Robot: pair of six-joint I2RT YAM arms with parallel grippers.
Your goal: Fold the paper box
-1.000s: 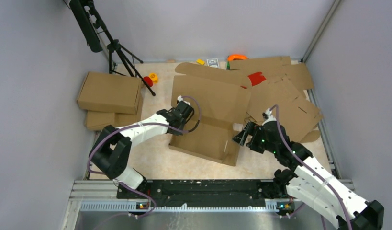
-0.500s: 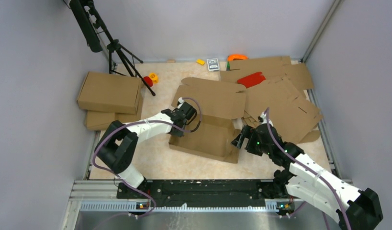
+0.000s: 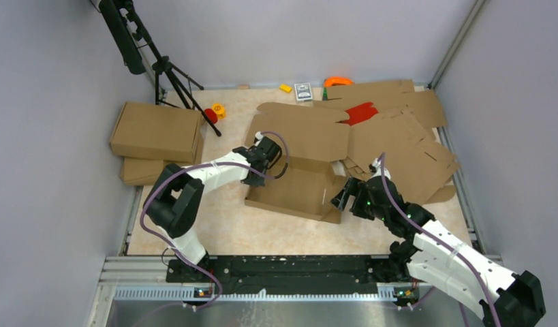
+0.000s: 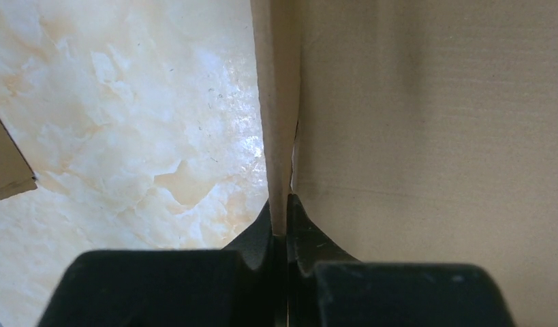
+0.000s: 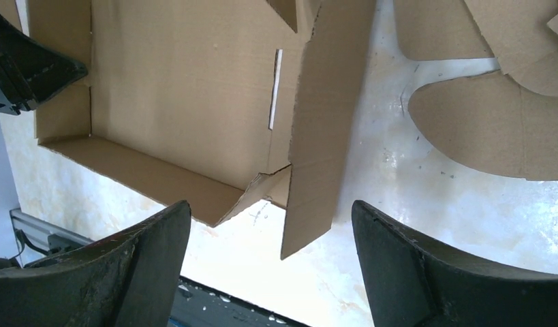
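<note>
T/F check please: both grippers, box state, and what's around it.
1. The left gripper is shut on a wall of the paper box. True.
2. The right gripper is shut on a flap. False: its fingers stand wide open at the box's near right corner, holding nothing.
3. Closed boxes lie stacked left of the paper box. True.
4. The tripod stands in the far right corner. False: it is in the far left corner.
5. The lid is folded shut over the tray. False: it is open behind the tray, and the inside shows.
</note>
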